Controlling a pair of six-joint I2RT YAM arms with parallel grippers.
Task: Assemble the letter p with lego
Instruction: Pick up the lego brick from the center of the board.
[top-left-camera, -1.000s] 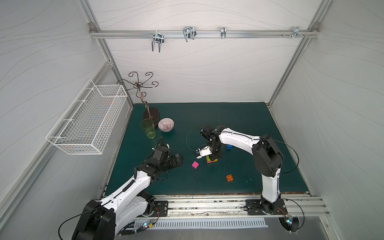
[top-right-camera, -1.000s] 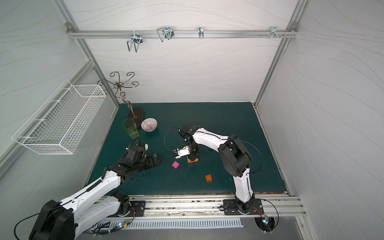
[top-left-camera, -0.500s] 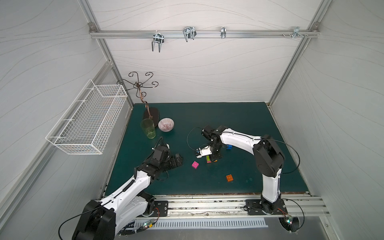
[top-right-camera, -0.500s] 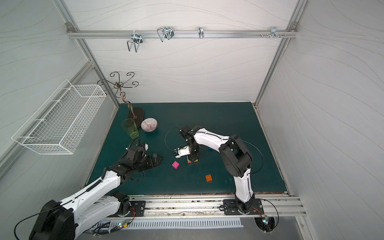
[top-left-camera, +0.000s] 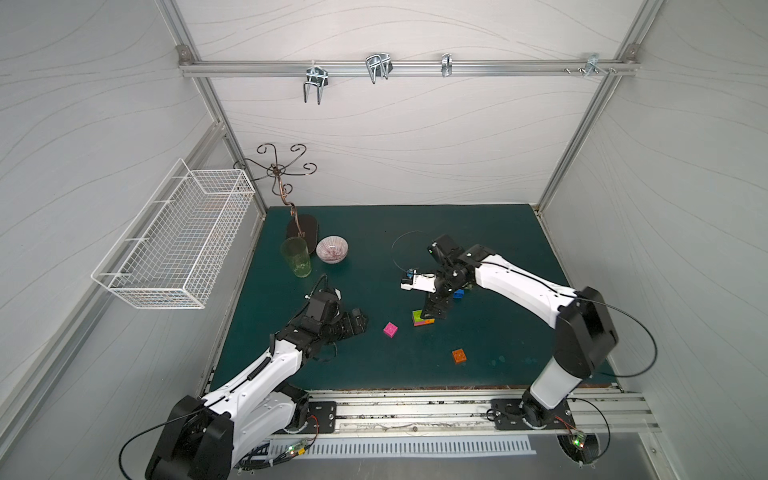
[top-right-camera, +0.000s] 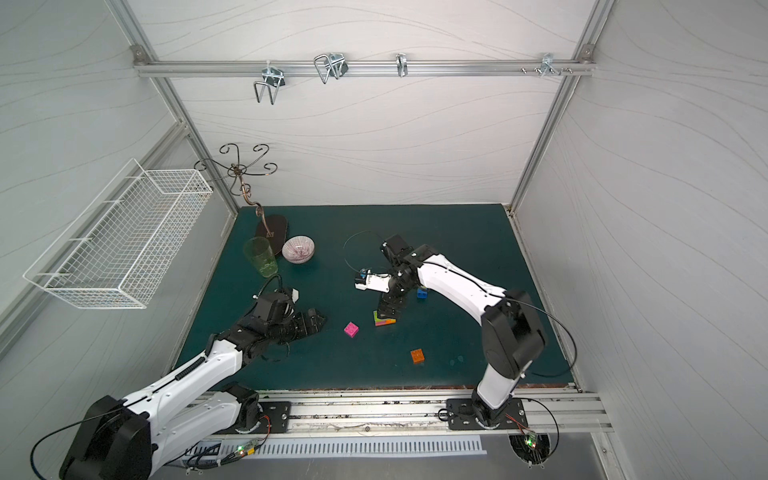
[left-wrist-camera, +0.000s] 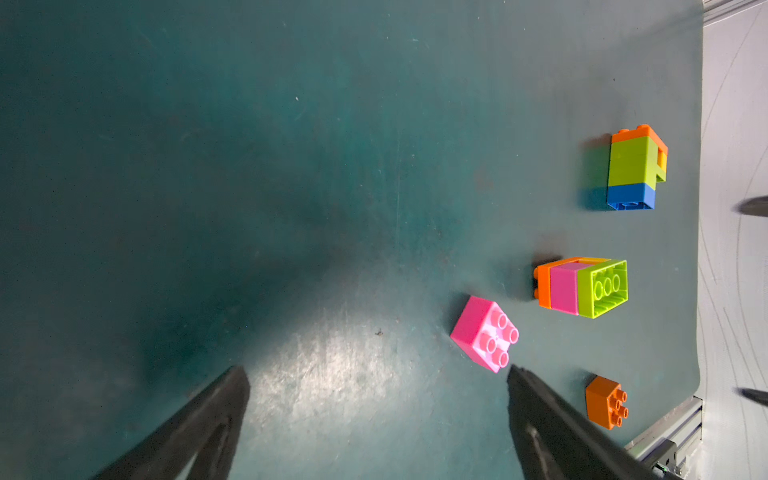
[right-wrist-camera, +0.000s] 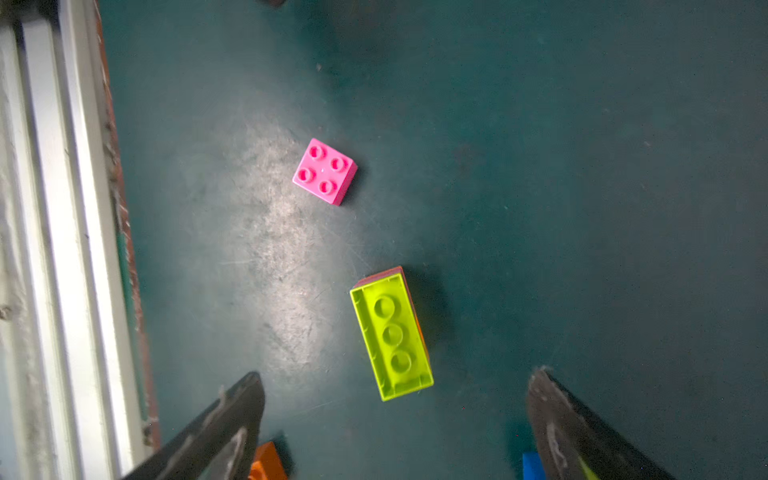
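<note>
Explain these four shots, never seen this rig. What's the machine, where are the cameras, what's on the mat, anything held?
Two white robot arms on a rail, each ending in a two-finger claw. Both top views look down on the whole booth; the other two come from cameras on each wrist. On the green mat: a loose magenta brick, an orange brick, a lime-magenta-orange stack upside down, an orange-lime-blue stack, a bowl and a green cup. The left claw and right claw are both open, holding nothing.
</note>
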